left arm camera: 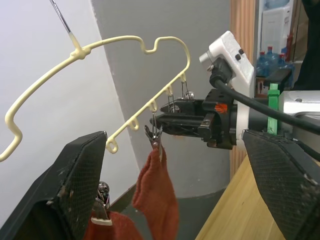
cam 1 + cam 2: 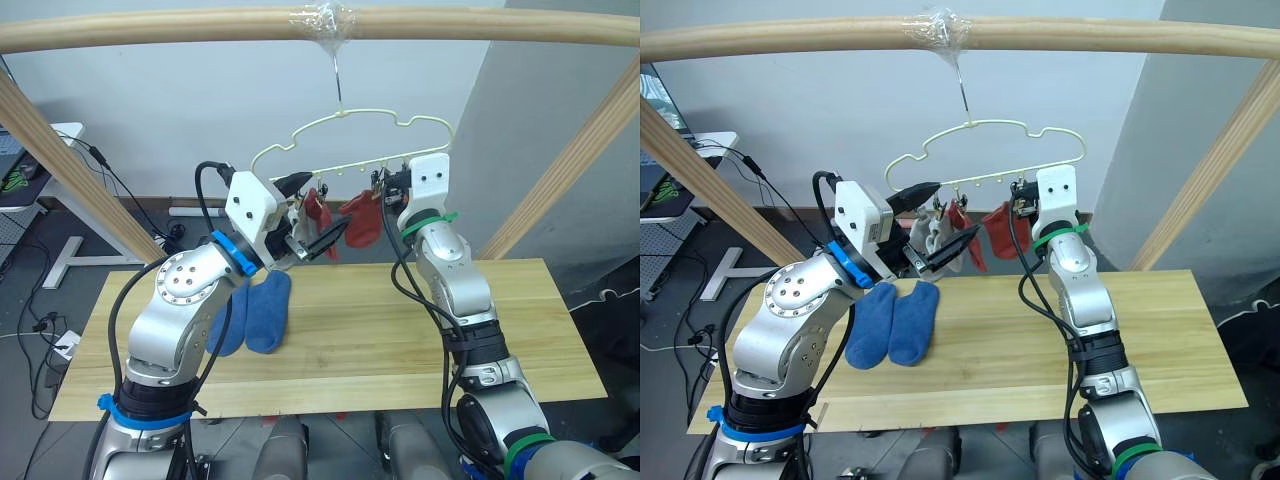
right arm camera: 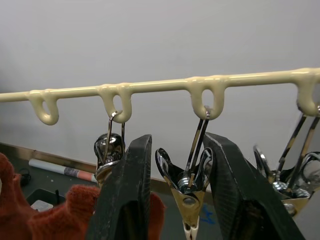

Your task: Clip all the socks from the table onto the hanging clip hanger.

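Nearest to us, two black textured fingers (image 3: 125,200) of our right gripper (image 3: 182,192) are standing a little apart on either side of a small silver metal clip (image 3: 187,187), not visibly pressing it. That clip is hanging from a loop of the thin pale yellow wire clip hanger (image 2: 345,135), whose hook is hanging from the round pale wooden pole (image 2: 180,25) at a taped spot. From the head view, our right gripper (image 2: 385,190) is raised to the hanger's row of clips, beside a hanging rust red knit sock (image 2: 362,220).

Our left gripper (image 2: 310,215) is spread wide and holding nothing, with one finger up near the hanger's left end and the other lower. A second rust red sock (image 2: 318,212) is hanging between those fingers (whether it is touching them we cannot tell). Something pale grey (image 2: 925,232) is hanging just left of it, too hidden to name.

Two blue knit ankle socks (image 2: 892,322) are lying side by side, touching, on the left part of the wide light yellowish wooden table (image 2: 400,330), below our left arm.
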`<state>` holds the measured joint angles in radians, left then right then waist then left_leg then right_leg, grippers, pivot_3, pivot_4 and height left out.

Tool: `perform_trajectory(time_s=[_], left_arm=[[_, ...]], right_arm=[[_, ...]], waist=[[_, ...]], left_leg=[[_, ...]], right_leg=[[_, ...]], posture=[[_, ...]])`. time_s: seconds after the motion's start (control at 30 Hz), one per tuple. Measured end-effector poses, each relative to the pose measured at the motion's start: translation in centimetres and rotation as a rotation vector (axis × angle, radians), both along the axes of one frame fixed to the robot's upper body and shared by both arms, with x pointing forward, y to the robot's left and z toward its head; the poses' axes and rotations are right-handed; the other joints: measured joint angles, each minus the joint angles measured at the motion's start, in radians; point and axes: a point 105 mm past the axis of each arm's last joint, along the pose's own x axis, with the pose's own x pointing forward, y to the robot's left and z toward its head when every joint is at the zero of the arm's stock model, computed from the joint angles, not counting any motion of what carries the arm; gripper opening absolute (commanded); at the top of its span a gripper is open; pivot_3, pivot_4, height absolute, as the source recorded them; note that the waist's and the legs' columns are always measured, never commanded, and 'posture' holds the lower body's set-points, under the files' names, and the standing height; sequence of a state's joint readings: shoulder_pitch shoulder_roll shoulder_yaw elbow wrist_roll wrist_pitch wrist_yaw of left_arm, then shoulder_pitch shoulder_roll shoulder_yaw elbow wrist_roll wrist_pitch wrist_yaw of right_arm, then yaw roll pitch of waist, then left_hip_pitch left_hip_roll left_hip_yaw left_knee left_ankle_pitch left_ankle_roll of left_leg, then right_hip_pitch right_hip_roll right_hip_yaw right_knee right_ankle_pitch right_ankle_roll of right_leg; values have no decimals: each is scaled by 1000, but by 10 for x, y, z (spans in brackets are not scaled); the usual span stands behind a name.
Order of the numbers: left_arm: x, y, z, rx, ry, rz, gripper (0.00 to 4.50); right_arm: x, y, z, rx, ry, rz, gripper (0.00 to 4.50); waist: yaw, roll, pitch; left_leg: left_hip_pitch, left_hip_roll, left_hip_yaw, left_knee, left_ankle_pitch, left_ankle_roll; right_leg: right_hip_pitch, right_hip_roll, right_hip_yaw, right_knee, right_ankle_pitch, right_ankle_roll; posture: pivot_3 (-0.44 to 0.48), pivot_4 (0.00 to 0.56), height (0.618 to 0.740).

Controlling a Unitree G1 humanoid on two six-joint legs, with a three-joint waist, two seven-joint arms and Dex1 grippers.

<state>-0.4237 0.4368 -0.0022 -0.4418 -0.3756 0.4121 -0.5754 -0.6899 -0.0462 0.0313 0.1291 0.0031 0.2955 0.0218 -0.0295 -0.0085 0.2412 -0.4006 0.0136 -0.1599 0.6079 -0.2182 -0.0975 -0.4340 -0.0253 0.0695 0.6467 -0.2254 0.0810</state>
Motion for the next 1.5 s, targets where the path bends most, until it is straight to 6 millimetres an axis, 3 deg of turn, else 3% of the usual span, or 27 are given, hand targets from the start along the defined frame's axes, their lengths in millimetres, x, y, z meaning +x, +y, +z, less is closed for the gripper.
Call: perform_trajectory(time_s=[0.17, 0.4, 0.67, 0.83, 0.9, 0.97, 1.1, 1.3, 1.4, 1.5], left_arm=[[1, 1, 1, -8, -2, 11, 4500], [1, 1, 1, -12, -2, 15, 4500], [0, 1, 0, -14, 0, 16, 4500], [-2, -3, -12, 16, 22, 26, 4500], [-3, -1, -33, 28, 83, 64, 4500], [-4, 7, -71, 28, 213, 135, 4500], [3, 53, -159, 83, 493, 430, 4500], [15, 96, -198, 124, 585, 683, 4500], [23, 90, -214, 96, 647, 678, 4500], [32, 82, -212, 66, 636, 663, 4500]], right_arm=[[2, 1, 1, -2, 0, 2, 1643], [4, 3, 4, -3, -4, 5, 77], [4, 0, 5, -7, -10, 13, 21], [4, -1, 2, -27, 4, 39, 21], [5, -5, -1, -52, 25, 52, 21], [4, -10, 0, -76, 28, 59, 21], [1, -20, 0, -98, 33, 55, 21], [-4, -20, -6, -99, 61, 61, 21], [-5, -19, -8, -98, 69, 69, 21], [-5, -18, -8, -96, 75, 70, 21]], waist=[[0, 0, 0], [0, 0, 0], [0, 0, 0], [0, 0, 0], [-2, 0, 0], [-3, 0, 0], [0, 0, 0], [11, 0, 0], [16, 0, 0], [18, 0, 0]], left_leg=[[0, 0, 0, 0, 0, 0], [0, 0, 0, 0, 0, 0], [0, 0, 0, 0, 0, 0], [0, 0, 0, 0, 0, 0], [1, 0, 1, 0, 0, 0], [1, 0, 1, 0, 0, 0], [1, 0, 0, 0, 0, 0], [2, 0, -1, 2, 0, 0], [2, 0, -1, 2, 0, 0], [2, 0, -1, 1, 0, 0]], right_leg=[[0, 0, 0, 0, 0, 0], [0, 0, 0, 0, 0, 0], [0, 0, 0, 0, 0, 0], [0, 0, 0, 0, 0, 0], [0, 0, 1, 0, 0, 0], [0, 0, 1, 0, 0, -1], [0, 0, 0, 1, 0, 0], [3, 0, 0, 0, -2, -4], [3, 0, -1, 0, -1, -2], [3, 0, -1, 0, 1, 1]], posture=[[139, 233, 740], [145, 231, 740], [141, 229, 740], [122, 228, 740], [122, 228, 740], [113, 228, 740], [116, 230, 740], [122, 236, 740], [121, 236, 740], [121, 235, 740]])
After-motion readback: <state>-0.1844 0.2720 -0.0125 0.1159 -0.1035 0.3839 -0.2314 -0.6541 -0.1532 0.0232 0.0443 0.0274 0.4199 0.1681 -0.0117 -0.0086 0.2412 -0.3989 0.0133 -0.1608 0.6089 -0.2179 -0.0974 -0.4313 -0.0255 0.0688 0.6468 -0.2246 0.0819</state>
